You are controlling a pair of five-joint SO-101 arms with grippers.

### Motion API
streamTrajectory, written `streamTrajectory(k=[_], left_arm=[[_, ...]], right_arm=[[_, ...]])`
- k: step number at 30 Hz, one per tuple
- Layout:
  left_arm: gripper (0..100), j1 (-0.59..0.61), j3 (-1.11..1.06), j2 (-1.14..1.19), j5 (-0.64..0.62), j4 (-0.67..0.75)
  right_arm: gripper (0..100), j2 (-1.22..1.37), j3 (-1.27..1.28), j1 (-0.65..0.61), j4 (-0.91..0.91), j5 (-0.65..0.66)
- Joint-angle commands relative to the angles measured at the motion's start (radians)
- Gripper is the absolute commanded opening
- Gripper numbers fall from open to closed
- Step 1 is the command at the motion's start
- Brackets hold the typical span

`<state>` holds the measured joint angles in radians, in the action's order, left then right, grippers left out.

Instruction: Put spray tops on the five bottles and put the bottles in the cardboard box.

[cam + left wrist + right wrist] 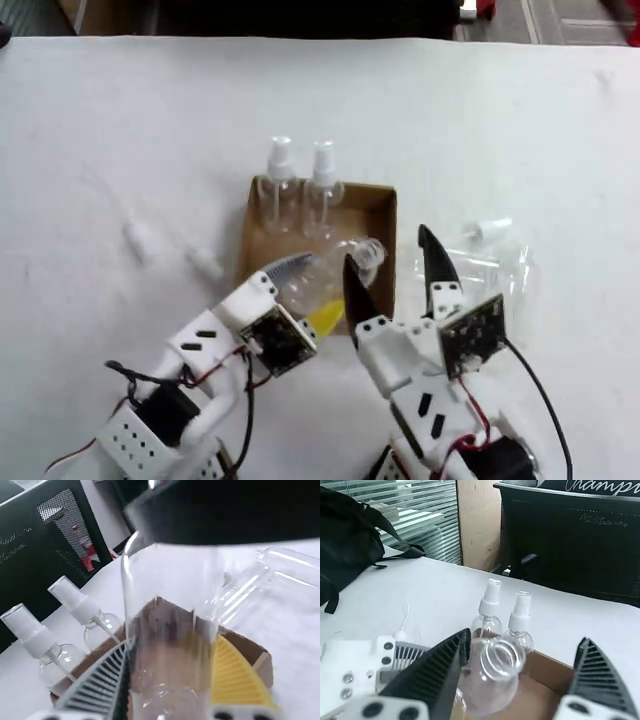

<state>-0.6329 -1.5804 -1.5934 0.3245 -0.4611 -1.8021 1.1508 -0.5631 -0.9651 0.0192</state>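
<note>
From above, the left claw (305,293) pinches an uncapped bottle (335,272), the cardboard box (385,205) beneath it. The neck points towards the spread right claw (386,255), presumably presented for a top.

Its own camera: clear, empty plastic between the pads (235,675).

The right claw's camera: open mouth just ahead between wide fingers (435,675), two capped bottles (490,615) beyond.

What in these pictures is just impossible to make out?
- High view: box floor, hidden by the held bottle, left gripper and right gripper.
- High view: clear bottles right of the box, blurred together; number unclear.
- High view: white bits left of the box, too small to identify.
- Left wrist view: held bottle's far end, cut off by a dark blurred shape.
</note>
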Motion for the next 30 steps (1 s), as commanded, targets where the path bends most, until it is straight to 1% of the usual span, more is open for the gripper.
streamTrajectory(k=[1,3,7,9,11,13,16,17,19,21,24,30], left_arm=[[3,-0.077,0.014,-0.018,0.008,-0.032],[3,-0.071,0.014,-0.019,0.008,-0.031],[3,-0.036,0.02,-0.022,0.003,-0.026],[3,-0.021,0.021,-0.022,0.002,-0.026],[3,-0.013,0.021,-0.022,0.002,-0.025],[3,-0.013,0.021,-0.022,0.002,-0.025],[3,-0.013,0.018,-0.022,0.002,-0.008],[3,-0.013,0.017,-0.022,0.002,-0.003],[3,-0.013,0.017,-0.022,0.002,-0.003],[3,-0.013,0.017,-0.022,0.002,-0.003],[3,-0.013,0.015,-0.022,0.002,-0.003],[3,-0.013,0.015,-0.022,0.002,-0.003]], right_arm=[[30.3,-0.004,0.049,0.008,0.091,0.011],[26.6,-0.004,0.052,0.008,0.091,0.014],[10.4,-0.004,0.052,0.019,0.091,0.015],[9.2,-0.004,0.051,0.05,0.091,0.015],[13.9,-0.004,0.051,0.082,0.091,0.015],[23.3,-0.004,0.051,0.101,0.079,0.015],[37.5,-0.004,0.014,0.097,0.004,0.015],[39.5,-0.004,-0.003,0.096,-0.016,0.015],[38.9,-0.004,-0.014,0.097,-0.028,0.015],[35.7,-0.004,-0.012,0.097,-0.028,0.015],[27.4,-0.004,-0.011,0.096,-0.031,0.015],[1.7,-0.004,-0.005,0.096,-0.028,0.015]])
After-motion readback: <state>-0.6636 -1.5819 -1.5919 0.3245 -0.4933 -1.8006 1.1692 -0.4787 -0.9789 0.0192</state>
